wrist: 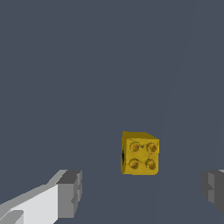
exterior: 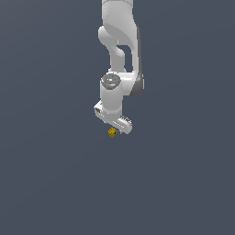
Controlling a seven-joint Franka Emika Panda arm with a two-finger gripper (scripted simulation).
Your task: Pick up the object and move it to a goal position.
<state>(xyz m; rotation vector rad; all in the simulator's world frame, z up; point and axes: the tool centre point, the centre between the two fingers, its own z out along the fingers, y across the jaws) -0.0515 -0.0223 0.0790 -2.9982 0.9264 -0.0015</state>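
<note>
The object [exterior: 112,132] is a tiny mustard-yellow block with four studs on one face and darker sides. In the exterior view it lies on the dark grey floor just under the white hand of my gripper [exterior: 118,126]. In the wrist view the block [wrist: 140,153] sits in the wide gap between the two grey fingertips [wrist: 70,192], touching neither. My gripper [wrist: 142,189] is open and empty, standing over the block.
A flat dark grey floor [exterior: 55,183] fills both views. The white arm [exterior: 118,41] comes down from the top of the exterior view. No other object and no goal marker shows.
</note>
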